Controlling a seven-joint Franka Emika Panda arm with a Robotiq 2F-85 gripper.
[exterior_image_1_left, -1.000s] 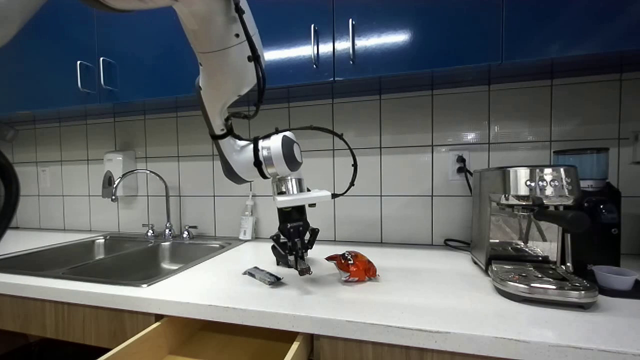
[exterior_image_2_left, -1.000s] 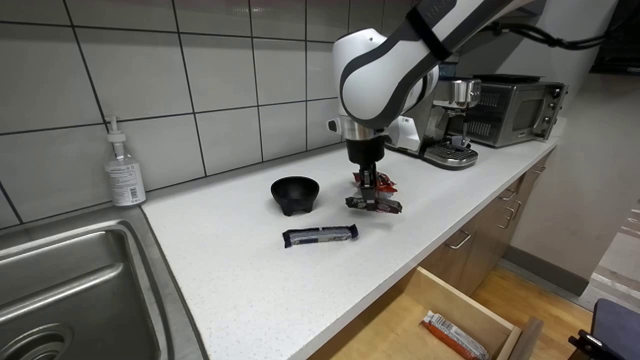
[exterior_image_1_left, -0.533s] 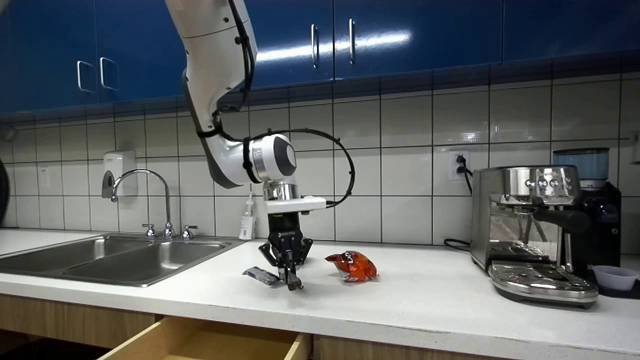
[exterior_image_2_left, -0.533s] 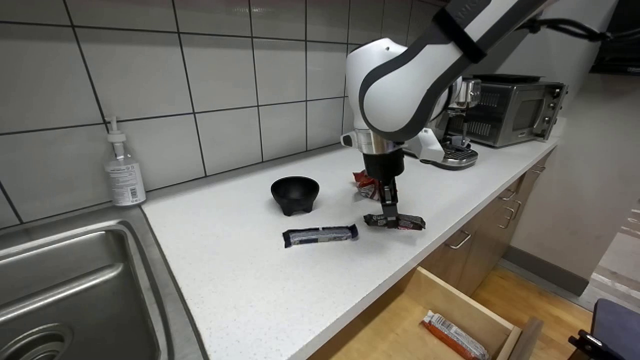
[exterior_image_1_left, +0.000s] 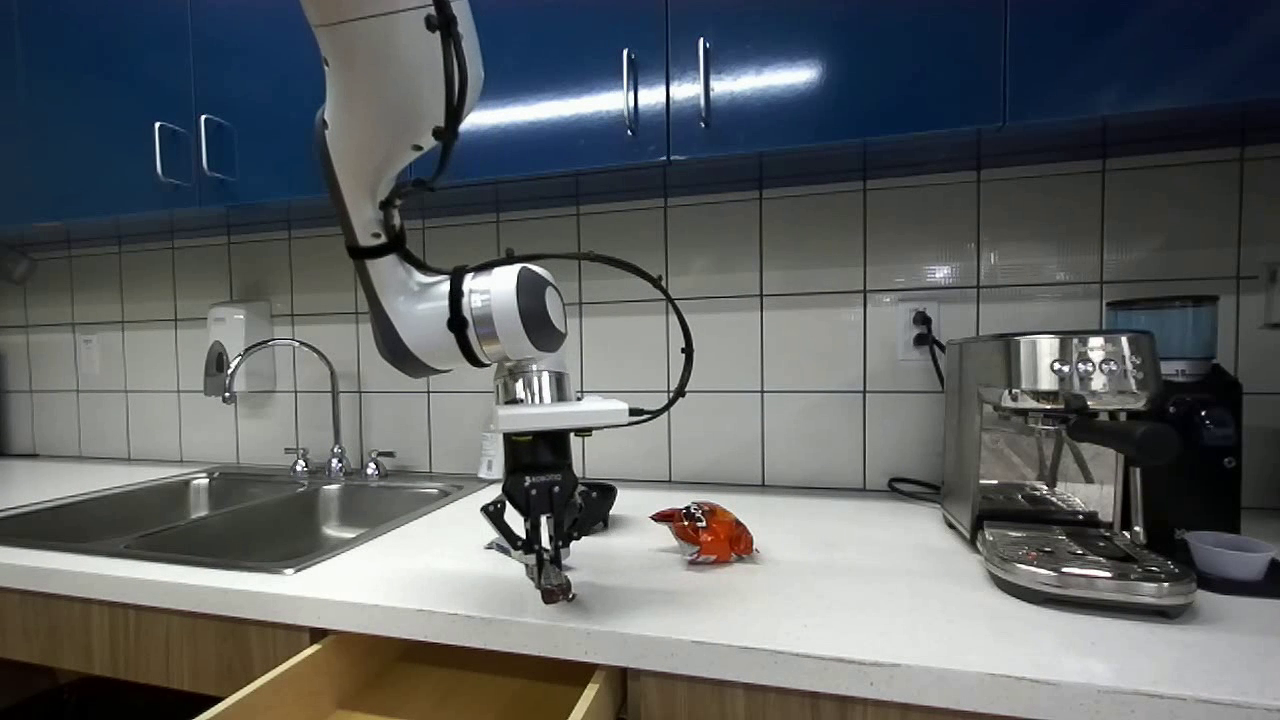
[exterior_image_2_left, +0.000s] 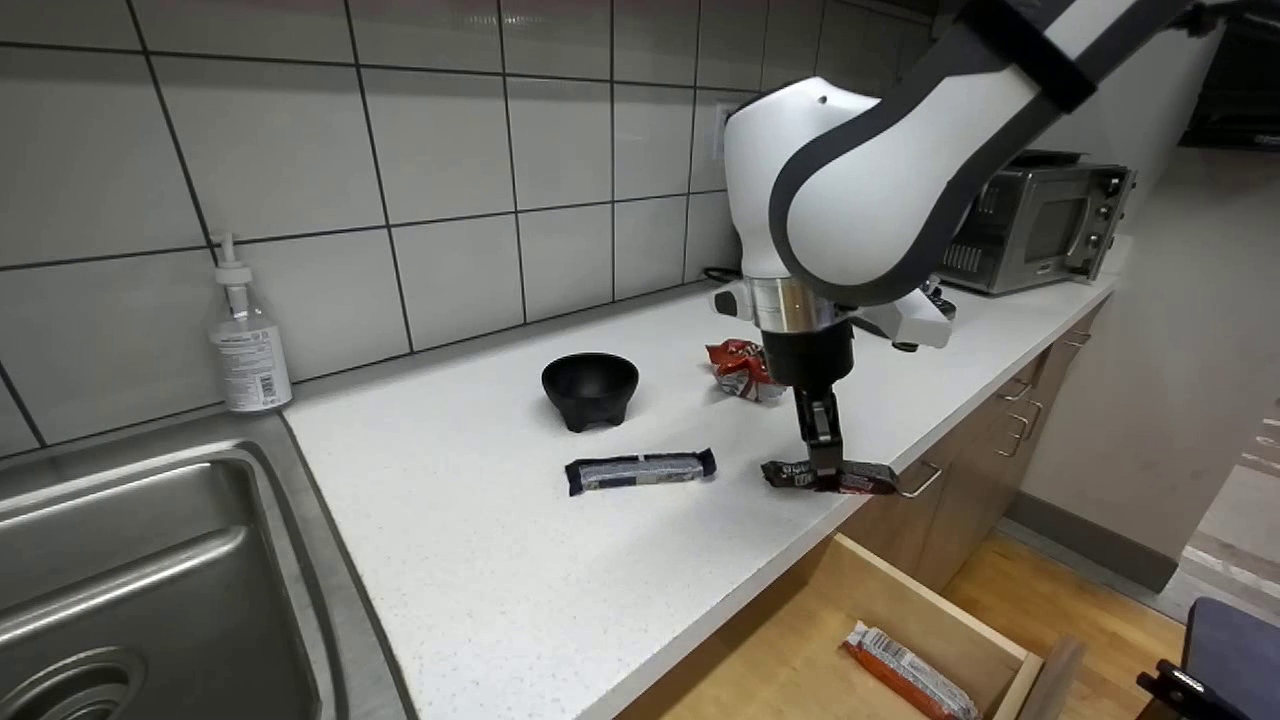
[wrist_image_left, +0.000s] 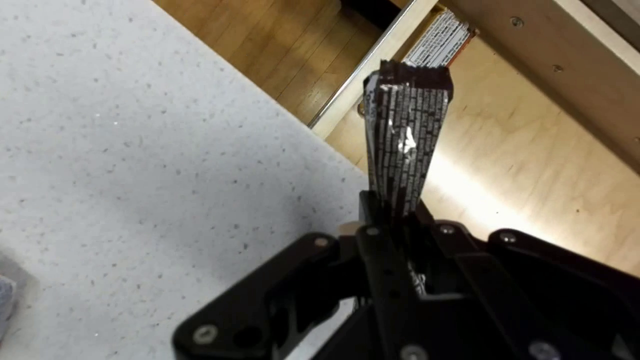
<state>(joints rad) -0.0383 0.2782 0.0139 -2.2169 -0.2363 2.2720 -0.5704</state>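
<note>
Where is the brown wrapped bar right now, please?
In an exterior view, the brown bar is clamped in the gripper, right of the blue-grey bar and near the open drawer.

We count three wrapped bars (wrist_image_left: 410, 150), one red packet (exterior_image_1_left: 712, 533), one black bowl (exterior_image_2_left: 592, 402), one pump bottle (exterior_image_2_left: 252, 355), one espresso machine (exterior_image_1_left: 1030, 450), one open drawer (exterior_image_2_left: 780, 650), one faucet (exterior_image_1_left: 335, 420), two sink basins (exterior_image_1_left: 290, 525) and four upper-cabinet handles (exterior_image_1_left: 703, 80).

In an exterior view, the sink (exterior_image_2_left: 335, 590) lay left, the bottle (exterior_image_2_left: 252, 350) at its back corner. On the counter (exterior_image_2_left: 480, 560), the loose bar (exterior_image_2_left: 640, 471) lay before the bowl (exterior_image_2_left: 590, 390), the bag (exterior_image_2_left: 738, 368) right of the bowl. The held bar (exterior_image_2_left: 868, 479) was farther right, in the gripper (exterior_image_2_left: 826, 480); a third bar (exterior_image_2_left: 908, 670) lay in the drawer (exterior_image_2_left: 770, 650).
</note>
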